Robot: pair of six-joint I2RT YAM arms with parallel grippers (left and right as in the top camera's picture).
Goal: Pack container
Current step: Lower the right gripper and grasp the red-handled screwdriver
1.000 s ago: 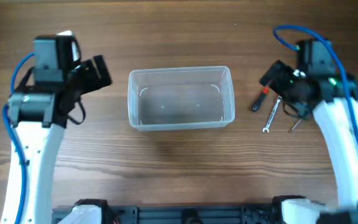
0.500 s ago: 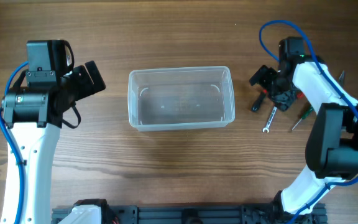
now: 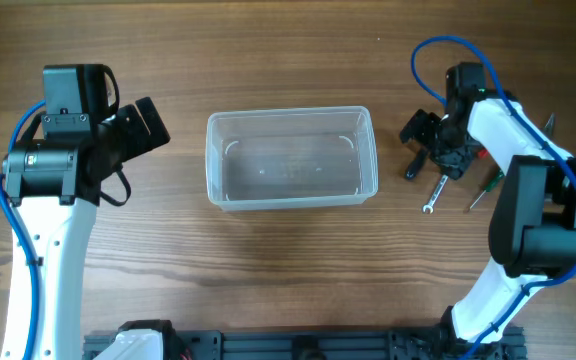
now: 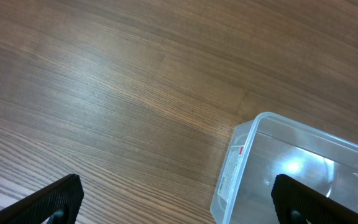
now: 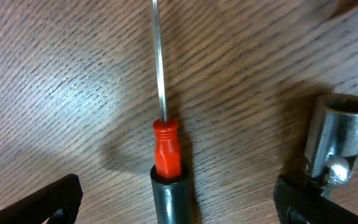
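One wide-spread right hand point(image 5: 176, 198) flanks the screwdriver point(image 5: 166, 152).

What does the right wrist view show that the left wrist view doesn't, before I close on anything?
Only the right wrist view: a screwdriver with a red-and-black handle and thin steel shaft, lying between the open right gripper's fingers, and a silver metal cylinder at the picture's right. Only the left wrist view: a corner of the clear plastic rectangular container, with a label on its end wall. Both: the brown wood-grain table and open black fingers at the lower corners; the left gripper holds nothing.
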